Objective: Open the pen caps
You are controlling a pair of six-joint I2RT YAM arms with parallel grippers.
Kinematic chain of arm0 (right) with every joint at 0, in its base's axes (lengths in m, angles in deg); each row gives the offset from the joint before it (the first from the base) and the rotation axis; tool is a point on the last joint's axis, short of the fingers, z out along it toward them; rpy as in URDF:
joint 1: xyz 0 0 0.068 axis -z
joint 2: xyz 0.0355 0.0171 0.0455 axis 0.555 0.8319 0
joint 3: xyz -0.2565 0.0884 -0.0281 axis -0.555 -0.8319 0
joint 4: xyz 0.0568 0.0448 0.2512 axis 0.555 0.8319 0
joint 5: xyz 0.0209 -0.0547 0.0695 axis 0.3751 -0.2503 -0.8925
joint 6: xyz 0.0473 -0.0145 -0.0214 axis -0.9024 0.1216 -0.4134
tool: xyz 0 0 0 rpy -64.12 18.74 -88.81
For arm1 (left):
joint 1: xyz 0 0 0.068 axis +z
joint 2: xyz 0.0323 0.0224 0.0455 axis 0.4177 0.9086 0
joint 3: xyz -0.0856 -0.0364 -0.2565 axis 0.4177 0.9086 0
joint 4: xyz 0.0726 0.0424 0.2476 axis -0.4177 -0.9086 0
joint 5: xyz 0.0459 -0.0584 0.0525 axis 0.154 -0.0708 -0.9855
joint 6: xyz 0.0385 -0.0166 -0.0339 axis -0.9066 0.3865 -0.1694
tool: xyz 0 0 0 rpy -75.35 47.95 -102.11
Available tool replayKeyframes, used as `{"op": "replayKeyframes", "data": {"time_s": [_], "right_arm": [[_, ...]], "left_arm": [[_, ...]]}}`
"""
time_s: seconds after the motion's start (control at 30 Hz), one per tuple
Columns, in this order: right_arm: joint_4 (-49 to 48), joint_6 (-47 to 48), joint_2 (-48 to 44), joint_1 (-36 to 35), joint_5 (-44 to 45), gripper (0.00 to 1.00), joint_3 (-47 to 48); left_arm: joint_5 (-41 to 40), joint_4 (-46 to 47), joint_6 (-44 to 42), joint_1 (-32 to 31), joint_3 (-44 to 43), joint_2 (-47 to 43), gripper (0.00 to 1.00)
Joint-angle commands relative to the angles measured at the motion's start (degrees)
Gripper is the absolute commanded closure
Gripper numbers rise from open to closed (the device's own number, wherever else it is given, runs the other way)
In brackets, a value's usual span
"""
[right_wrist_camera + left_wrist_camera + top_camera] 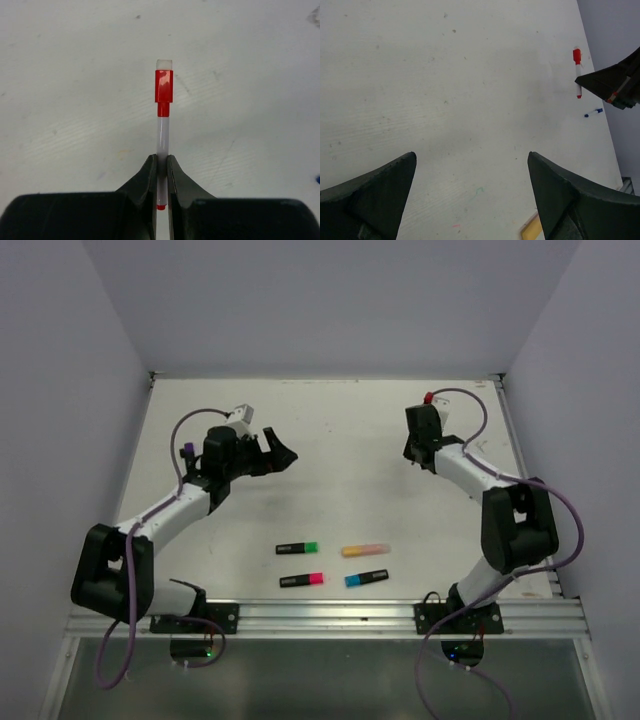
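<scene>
My right gripper (pixel 161 159) is shut on a thin white pen (pixel 161 135), gripping its barrel near the back end. The pen's red cap (pixel 163 86) is on and points away from the jaws, just above the table. The same pen (pixel 577 75) shows in the left wrist view beside the right gripper (pixel 415 453). My left gripper (pixel 472 156) is open and empty over bare table at the left (pixel 277 454). Several highlighters lie near the front: a green cap (pixel 311 547), a pink cap (pixel 316 578), a blue cap (pixel 353 580) and a peach-orange pen (pixel 364 549).
A small blue-capped pen (pixel 593 113) lies on the table near the right gripper. White walls close in the table on the left, back and right. A metal rail (pixel 330 615) runs along the near edge.
</scene>
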Motion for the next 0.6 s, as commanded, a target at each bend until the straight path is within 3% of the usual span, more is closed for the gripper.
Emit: {"op": "replayKeyframes", "data": {"time_s": [0.0, 0.13, 0.27, 0.57], "right_arm": [[-6.3, 5.0, -7.5, -1.4, -13.8, 1.0, -3.8], [-10.7, 7.7, -11.5, -2.7, -31.4, 1.0, -7.9], [-11.3, 10.1, -12.7, -4.9, -41.7, 1.0, -9.3], [-13.9, 10.2, -12.7, -10.4, -49.4, 1.0, -10.5]], "left_arm": [[10.6, 2.5, -0.2, -0.5, -5.0, 4.5, 0.04], [17.6, 7.2, 2.9, -0.5, -6.6, 9.9, 0.04], [21.6, 12.2, 6.0, -0.6, -7.5, 13.9, 0.06], [22.9, 16.9, 10.3, -1.8, -8.7, 20.1, 0.1]]}}
